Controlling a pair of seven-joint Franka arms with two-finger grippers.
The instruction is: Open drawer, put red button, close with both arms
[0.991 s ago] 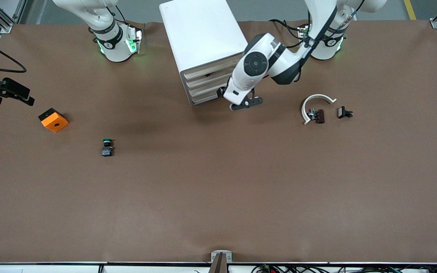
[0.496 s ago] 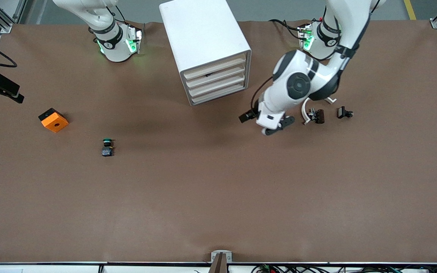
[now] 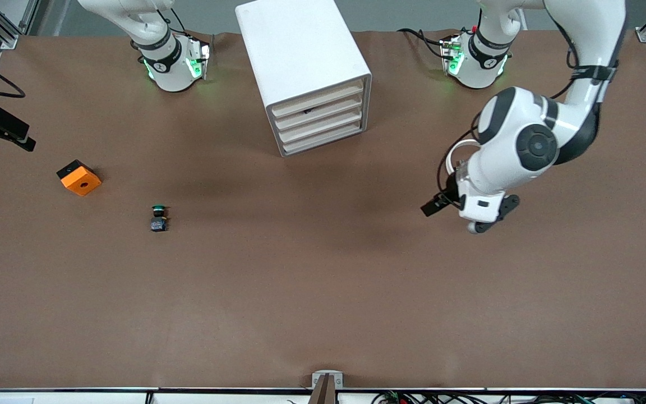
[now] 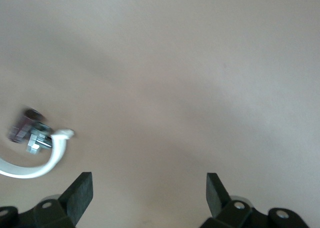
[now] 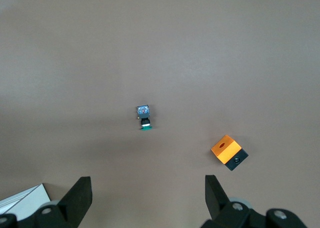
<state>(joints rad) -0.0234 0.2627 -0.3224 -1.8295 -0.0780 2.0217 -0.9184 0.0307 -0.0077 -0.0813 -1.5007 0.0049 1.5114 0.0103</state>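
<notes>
The white cabinet (image 3: 295,45) stands at the table's back middle, and all four drawers (image 3: 320,120) look pushed in. The red button is not in view. My left gripper (image 3: 471,216) is open and empty in the air, over bare table just nearer the front camera than a white curved part (image 3: 457,148). In the left wrist view the gripper (image 4: 148,193) shows its fingers wide apart. My right gripper (image 3: 3,129) hangs high over the right arm's end of the table, and the right wrist view shows it (image 5: 148,198) open and empty.
A green-capped button (image 3: 158,217) lies toward the right arm's end, also in the right wrist view (image 5: 144,117). An orange cube with a hole (image 3: 78,177) lies beside it (image 5: 229,152). The white curved part (image 4: 30,170) and a small metal piece (image 4: 30,133) lie under the left arm.
My left arm has swung away from the cabinet's drawer fronts toward its own end of the table, now covering the small parts there. The right gripper drew back slightly, then held still.
</notes>
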